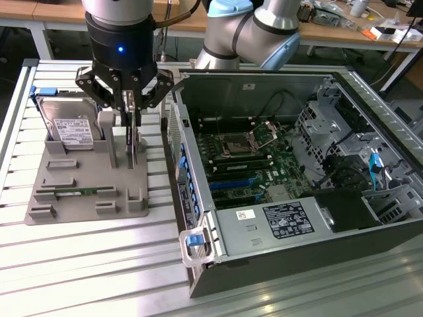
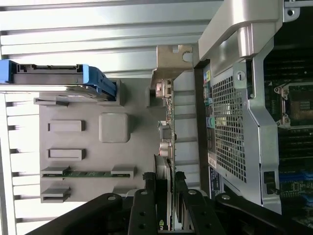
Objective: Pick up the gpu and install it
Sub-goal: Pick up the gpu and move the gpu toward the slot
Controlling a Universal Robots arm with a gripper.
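Exterior view first: the claw (image 1: 131, 109) is hanging straight down over the grey holder (image 1: 86, 198) on the bench (image 1: 79, 264), and it's looking clenched on the gpu (image 1: 134, 142). The card is hanging on edge above its slot near the side of the holder closest to the computer case (image 1: 264, 264). Its bottom edge is looking clear of the holder, so I'm reading this as gripped and lifted out. The hard drive (image 1: 69, 129) is standing upright at the far end of the holder, and the memory stick (image 1: 73, 191) is standing on edge nearer the front. The case is lying open just beside the holder, on the exterior view's right. The blue expansion slots (image 1: 238, 181) on its board are looking bare, with nothing plugged in.

Wrist view: I'm looking down the thin top edge of the gpu (image 2: 166, 142), with the silver bracket (image 2: 171, 63) at its far end. The claw (image 2: 165, 215) is straddling the near end, and the black fingers (image 2: 146, 210) are pressing up against both faces with no gap that I can make out. The card is lined up with its notch in the holder (image 2: 88, 161), the hard drive (image 2: 49, 73) and memory stick (image 2: 88, 173) are sitting untouched in their spots, and the case (image 2: 230, 137) is running alongside.

So progress-wise, I'm judging the grasp as pretty much made. The lift out is done, and the carry over to the case and the actual seating in a slot are both waiting to be done.
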